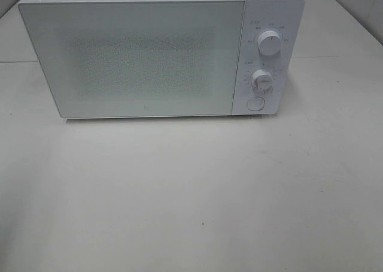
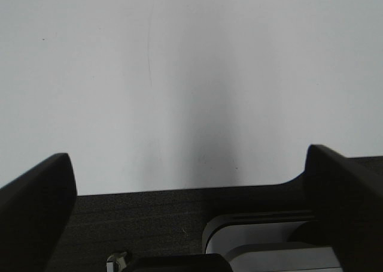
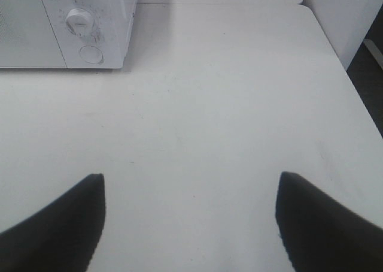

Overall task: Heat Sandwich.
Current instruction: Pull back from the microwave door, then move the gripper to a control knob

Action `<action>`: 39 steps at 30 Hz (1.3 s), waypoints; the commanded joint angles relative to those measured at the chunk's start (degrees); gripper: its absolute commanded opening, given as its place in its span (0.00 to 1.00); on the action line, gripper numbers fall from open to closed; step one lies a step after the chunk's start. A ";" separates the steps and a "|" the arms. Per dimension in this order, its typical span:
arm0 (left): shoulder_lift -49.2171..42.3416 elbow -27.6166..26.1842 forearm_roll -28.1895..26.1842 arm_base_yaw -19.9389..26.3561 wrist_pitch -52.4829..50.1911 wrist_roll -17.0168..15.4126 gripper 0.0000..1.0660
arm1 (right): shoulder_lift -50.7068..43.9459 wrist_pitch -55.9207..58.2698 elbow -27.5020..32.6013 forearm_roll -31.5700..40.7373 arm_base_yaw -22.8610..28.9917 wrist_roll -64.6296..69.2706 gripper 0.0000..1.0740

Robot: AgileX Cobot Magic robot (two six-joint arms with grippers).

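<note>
A white microwave [image 1: 149,50] stands at the back of the white table [image 1: 191,194] with its door shut; two dials and a round button [image 1: 255,103] sit on its right panel. The sandwich is out of view. Neither arm shows in the exterior high view. My left gripper [image 2: 190,164] is open above bare tabletop near the table's edge, nothing between its fingers. My right gripper [image 3: 190,188] is open over the table, to the right of the microwave [image 3: 66,23], with nothing between its fingers.
The table's right edge [image 3: 359,122] and a white wall or cabinet [image 3: 341,14] show in the right wrist view. A dark floor strip [image 2: 179,224] lies beyond the table edge under the left gripper.
</note>
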 commanded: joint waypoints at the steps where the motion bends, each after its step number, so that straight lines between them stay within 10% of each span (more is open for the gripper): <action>1: -4.81 3.44 -0.17 0.00 -1.03 -0.52 0.92 | -1.66 -0.40 0.06 -0.06 -0.23 -0.57 0.70; 24: -34.49 4.30 -0.34 0.00 -2.41 -0.80 0.92 | -1.66 -0.40 0.06 -0.06 -0.23 -0.57 0.70; 39: -34.21 4.30 -0.29 -0.11 -2.46 -0.80 0.92 | -1.66 -0.40 0.06 -0.06 -0.23 -0.52 0.70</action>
